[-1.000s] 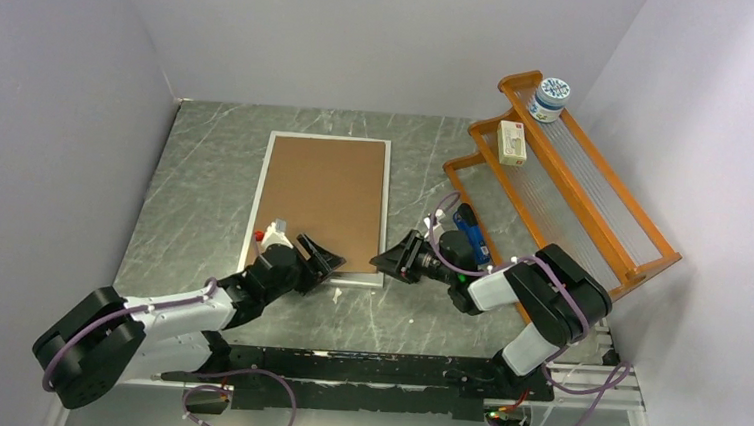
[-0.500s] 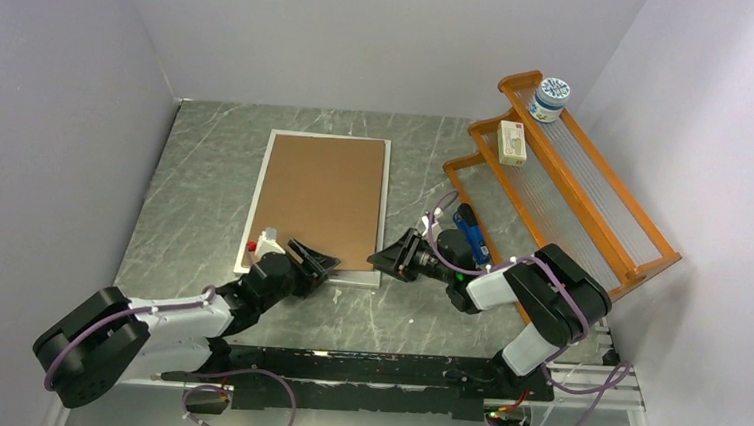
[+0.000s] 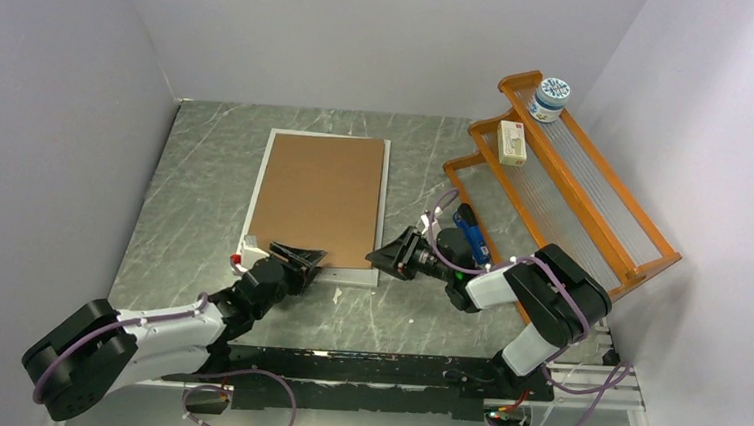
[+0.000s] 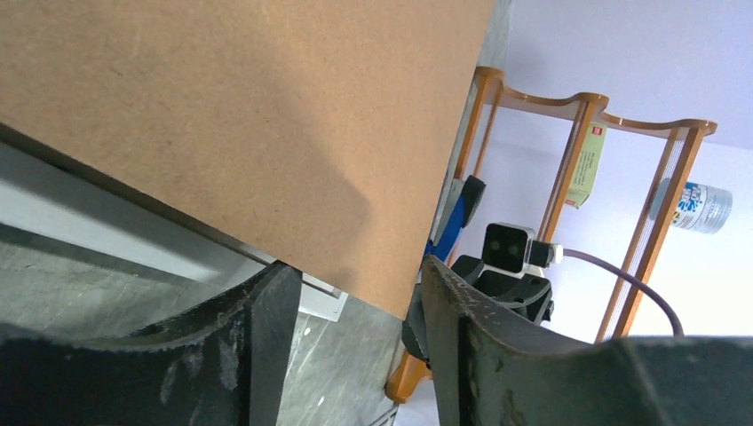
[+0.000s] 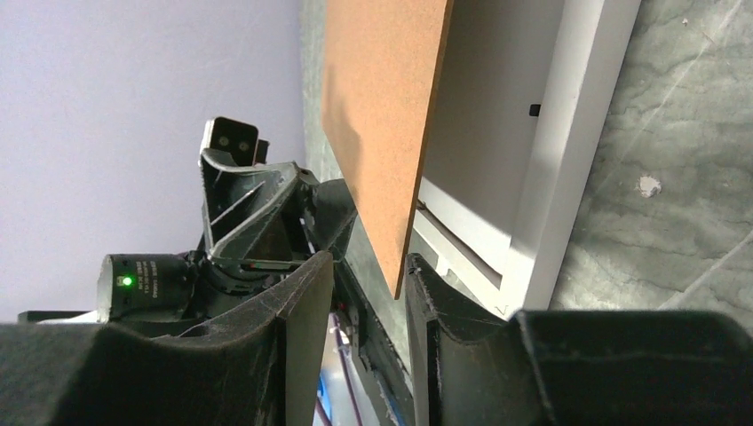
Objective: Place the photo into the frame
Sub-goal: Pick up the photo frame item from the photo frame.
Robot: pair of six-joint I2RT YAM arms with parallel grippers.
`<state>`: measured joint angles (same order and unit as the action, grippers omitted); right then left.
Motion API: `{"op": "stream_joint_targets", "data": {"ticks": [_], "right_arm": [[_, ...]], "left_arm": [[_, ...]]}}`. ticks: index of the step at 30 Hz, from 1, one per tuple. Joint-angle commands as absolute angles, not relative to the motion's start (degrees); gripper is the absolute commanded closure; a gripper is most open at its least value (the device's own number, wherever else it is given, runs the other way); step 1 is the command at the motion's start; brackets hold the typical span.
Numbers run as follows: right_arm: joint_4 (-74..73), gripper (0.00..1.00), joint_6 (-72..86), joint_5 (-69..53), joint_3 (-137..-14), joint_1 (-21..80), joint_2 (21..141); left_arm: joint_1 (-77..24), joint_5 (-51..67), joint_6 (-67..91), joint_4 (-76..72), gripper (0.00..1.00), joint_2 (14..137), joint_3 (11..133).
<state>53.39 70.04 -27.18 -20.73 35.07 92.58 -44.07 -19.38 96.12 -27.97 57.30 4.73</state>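
Observation:
The frame [image 3: 352,277] lies flat on the table, and a brown backing board [image 3: 322,197] covers its inside. The photo is hidden in the top view. My left gripper [image 3: 302,258] is at the middle of the board's near edge. In the left wrist view it [image 4: 352,266] stands open, with the board's [image 4: 222,115] raised near edge just ahead of the tips, above the white rim [image 4: 107,226]. My right gripper [image 3: 378,257] is at the near-right corner. Its jaws [image 5: 367,264] stand open around the lifted board corner [image 5: 382,115], over the frame [image 5: 568,151]. A pale surface shows inside; I cannot tell what it is.
An orange wooden rack [image 3: 575,187] stands at the right, holding a round tin [image 3: 549,98] and a small box [image 3: 511,141]. A blue object [image 3: 469,231] lies between the rack and my right arm. Walls close in the table on the left, back and right.
My left gripper has slid left along the frame's near edge, rolled, and narrowed its jaws. The right gripper has crept slightly left, its opening about the same.

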Motion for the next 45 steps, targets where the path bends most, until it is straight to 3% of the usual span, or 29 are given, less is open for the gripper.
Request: {"op": "stream_joint_targets", "data": {"ticks": [1, 18, 25, 31, 39, 45], "right_arm": [[59.68, 0.61, 71.69, -27.73, -22.85, 35.33, 91.62], [57.04, 0.58, 69.63, -26.53, -22.83, 35.6, 94.14], [51.75, 0.48, 67.42, -24.24, -24.44, 35.6, 95.83], [46.28, 0.46, 65.59, -22.55, -27.17, 35.6, 96.79], [58.13, 0.61, 70.06, -25.66, -28.05, 35.57, 101.32], [66.75, 0.8, 73.42, -25.96, -26.37, 35.55, 102.58]], "left_arm": [[-44.34, -22.63, 100.36, -31.53, 0.45, 59.17, 3.55], [-44.29, -23.09, 98.31, -63.39, 0.7, 81.66, 0.16], [-44.23, -21.8, 100.14, -68.62, 0.73, 85.65, 0.14], [-44.25, -21.38, 101.79, -69.08, 0.73, 85.96, 0.17], [-44.23, -20.64, 99.57, -65.82, 0.68, 81.49, -1.21], [-44.24, -19.62, 96.37, -54.88, 0.57, 70.48, -0.82]]}}
